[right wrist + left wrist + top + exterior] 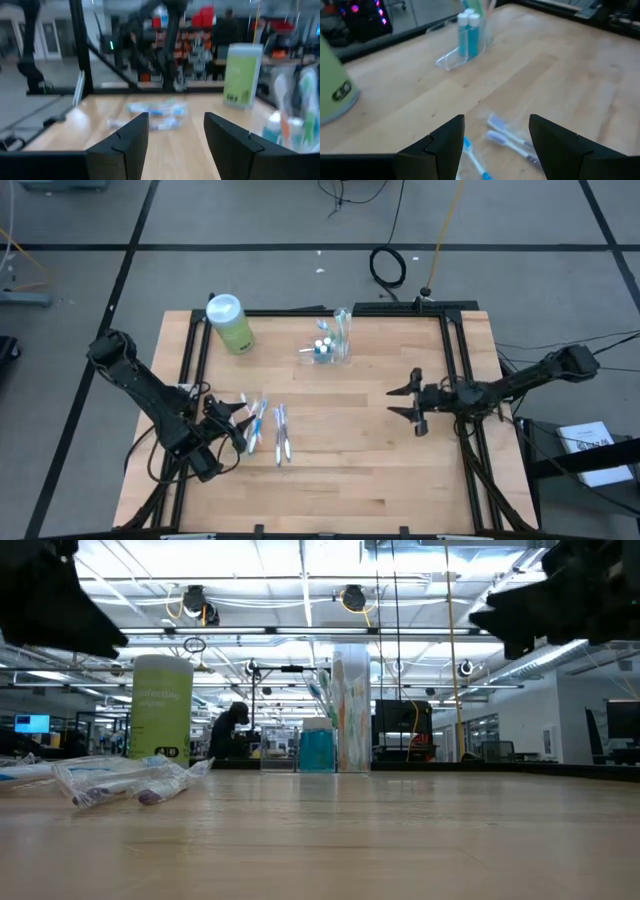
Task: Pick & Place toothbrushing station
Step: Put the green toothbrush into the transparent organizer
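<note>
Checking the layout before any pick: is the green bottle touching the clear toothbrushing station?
Apart. The high view shows bare wood between the green bottle and the toothbrushing station.

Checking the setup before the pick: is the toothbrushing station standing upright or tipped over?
Upright. The toothbrushing station stands vertical on the table in the low view, with small blue tubes beside it.
</note>
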